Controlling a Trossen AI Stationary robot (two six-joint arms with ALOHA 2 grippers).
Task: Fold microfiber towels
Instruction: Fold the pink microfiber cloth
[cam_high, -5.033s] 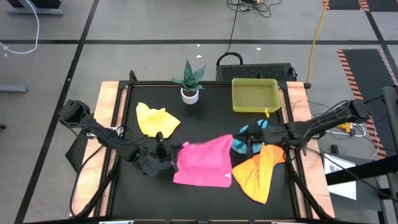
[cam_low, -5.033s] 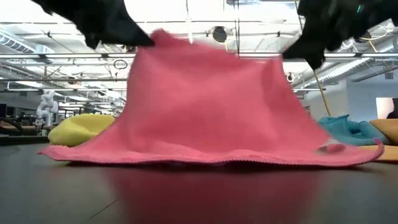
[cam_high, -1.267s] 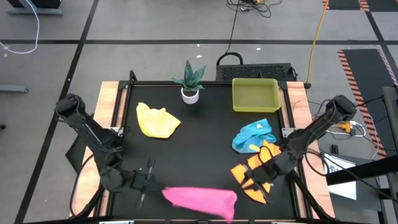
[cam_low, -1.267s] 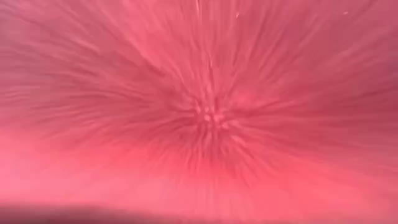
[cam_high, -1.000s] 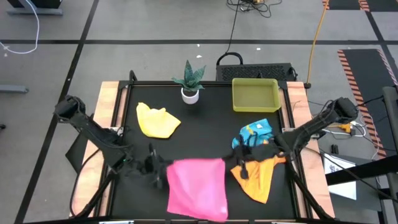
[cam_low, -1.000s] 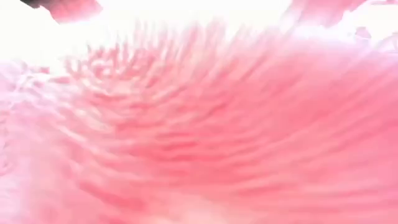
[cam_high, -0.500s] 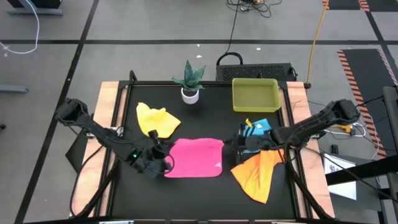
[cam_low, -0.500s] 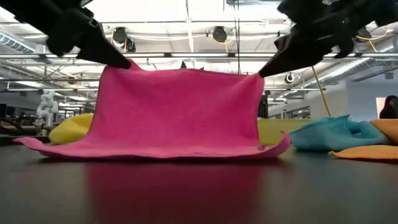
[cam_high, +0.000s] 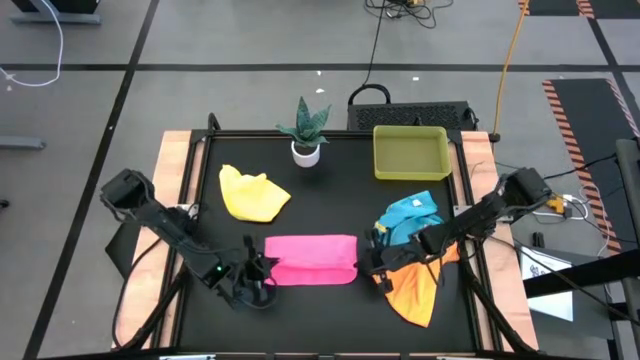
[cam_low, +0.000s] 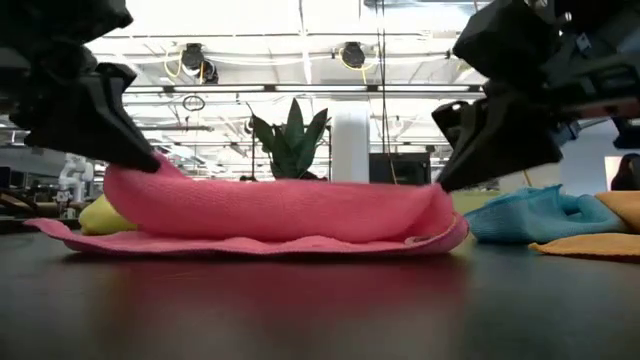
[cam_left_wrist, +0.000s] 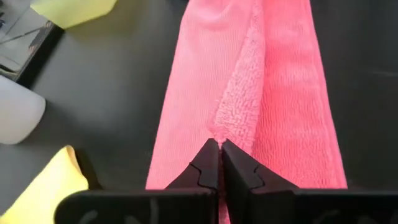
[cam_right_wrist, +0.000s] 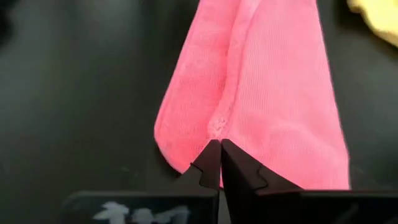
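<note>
The pink towel (cam_high: 310, 259) lies as a low folded band near the table's front middle, its lower layer flat on the table and its upper layer (cam_low: 280, 210) bulging over it. My left gripper (cam_high: 263, 270) is shut on its left end and my right gripper (cam_high: 367, 266) on its right end. The yellow towel (cam_high: 253, 194) lies crumpled at the back left. The light blue towel (cam_high: 408, 218) and the orange towel (cam_high: 415, 288) lie at the right, partly under my right arm. My left gripper pinches the upper layer's edge at the towel's left end (cam_left_wrist: 217, 132) between its two fingertips, slanting down from the table's left. That layer droops slack onto the layer below. My right gripper pinches the upper layer's edge at the right end (cam_right_wrist: 216, 132) between its two fingertips, slanting down from the table's right. One layer or several, I cannot tell.
A yellow-green tray (cam_high: 409, 152) stands at the back right, and a small potted plant (cam_high: 305, 130) at the back middle. Bare black tabletop (cam_high: 320, 205) lies between the pink towel and the plant.
Both grippers have sunk toward the table, still shut on the pink towel. The towel hung upright from them with its lower edge on the table. Its held edge has now come down over the half that lay flat, folding it into a low band.
</note>
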